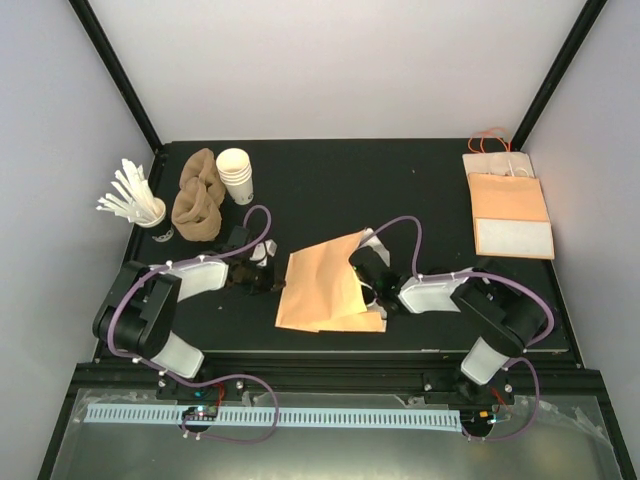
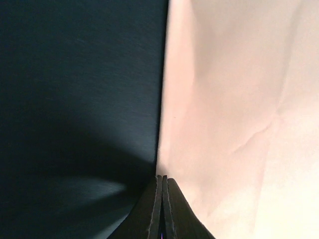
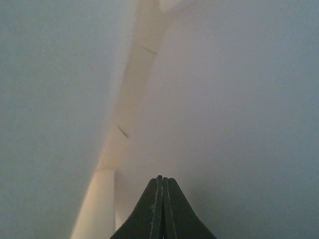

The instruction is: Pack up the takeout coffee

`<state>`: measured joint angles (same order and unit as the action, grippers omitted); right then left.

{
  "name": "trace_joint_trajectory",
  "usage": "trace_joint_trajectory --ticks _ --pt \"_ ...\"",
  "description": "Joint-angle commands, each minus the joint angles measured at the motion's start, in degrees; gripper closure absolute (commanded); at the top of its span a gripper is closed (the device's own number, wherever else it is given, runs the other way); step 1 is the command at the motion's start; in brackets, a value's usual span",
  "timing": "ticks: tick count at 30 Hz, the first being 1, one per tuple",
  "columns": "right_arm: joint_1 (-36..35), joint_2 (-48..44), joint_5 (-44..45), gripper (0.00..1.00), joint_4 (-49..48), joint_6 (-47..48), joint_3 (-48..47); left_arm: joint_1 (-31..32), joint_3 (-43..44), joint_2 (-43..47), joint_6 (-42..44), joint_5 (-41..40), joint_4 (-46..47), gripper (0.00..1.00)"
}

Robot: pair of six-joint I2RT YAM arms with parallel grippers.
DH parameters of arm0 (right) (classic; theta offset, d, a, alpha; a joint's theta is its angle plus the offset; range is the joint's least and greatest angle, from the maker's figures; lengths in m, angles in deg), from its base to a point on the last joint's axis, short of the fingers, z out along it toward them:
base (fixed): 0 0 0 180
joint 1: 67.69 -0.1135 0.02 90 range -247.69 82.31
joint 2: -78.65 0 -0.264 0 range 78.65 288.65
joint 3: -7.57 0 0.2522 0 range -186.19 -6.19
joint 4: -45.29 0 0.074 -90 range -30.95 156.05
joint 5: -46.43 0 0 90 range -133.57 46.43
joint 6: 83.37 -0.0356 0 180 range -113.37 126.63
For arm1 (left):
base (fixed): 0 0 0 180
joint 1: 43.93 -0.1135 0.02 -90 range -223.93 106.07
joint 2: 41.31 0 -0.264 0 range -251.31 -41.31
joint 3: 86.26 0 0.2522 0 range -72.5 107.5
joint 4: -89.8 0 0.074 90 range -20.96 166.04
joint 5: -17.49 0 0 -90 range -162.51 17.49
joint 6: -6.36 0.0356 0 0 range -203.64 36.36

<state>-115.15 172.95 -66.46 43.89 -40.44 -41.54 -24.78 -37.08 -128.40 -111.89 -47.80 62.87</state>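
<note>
1. Brown paper bag [image 1: 325,290] lies partly open and skewed at the middle of the black table [image 1: 400,190], between the two arms.
2. Left gripper [image 2: 161,178]: jaws pressed together right at the bag's left edge. Cannot tell whether a ply of paper is nipped between them.
3. Right gripper [image 3: 161,178]: jaws closed, nothing seen between them. Its camera shows only pale blurred paper and a lighter strip, so it is probably at or inside the bag's mouth.
4. Takeout coffee: not found in any view. It is not among the stacked lidless cups [image 1: 236,175] or the stirrer cup [image 1: 150,215] at far left. It may be hidden by the bag or an arm; cannot say.
5. Handling, cup (judgement): light, thin paper wall, dents under a hard squeeze. The lid could pop off, and the cup would spill if tipped. Grip across the wall below the lid, gently, and keep it upright.
6. Handling, bag (judgement): thin, floppy, slides on the table. One gripper should pinch the rim to hold the mouth open.
7. Spare bags [image 1: 510,205] lie at far right, well apart.
</note>
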Motion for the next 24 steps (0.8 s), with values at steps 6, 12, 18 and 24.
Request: trace_joint_trajectory --ticks 6,12,18,24 --pt "-1.1 3.9 -3.2 0.99 -4.9 -3.1 -3.8 4.2 -4.6 -2.9 -2.8 10.1 2.7 0.98" --pt "-2.1 3.1 -5.7 0.99 -2.4 -4.4 -5.4 4.6 -4.6 -3.6 -2.5 11.3 3.6 0.99" --pt "-2.3 -2.7 -9.7 0.99 -2.0 -5.2 -5.1 4.6 -4.5 -4.4 -2.4 13.0 5.2 0.98" --pt "-2.2 -4.4 -11.3 0.99 -2.1 -6.7 -5.6 4.6 -4.7 -4.3 -2.6 16.1 7.6 0.96"
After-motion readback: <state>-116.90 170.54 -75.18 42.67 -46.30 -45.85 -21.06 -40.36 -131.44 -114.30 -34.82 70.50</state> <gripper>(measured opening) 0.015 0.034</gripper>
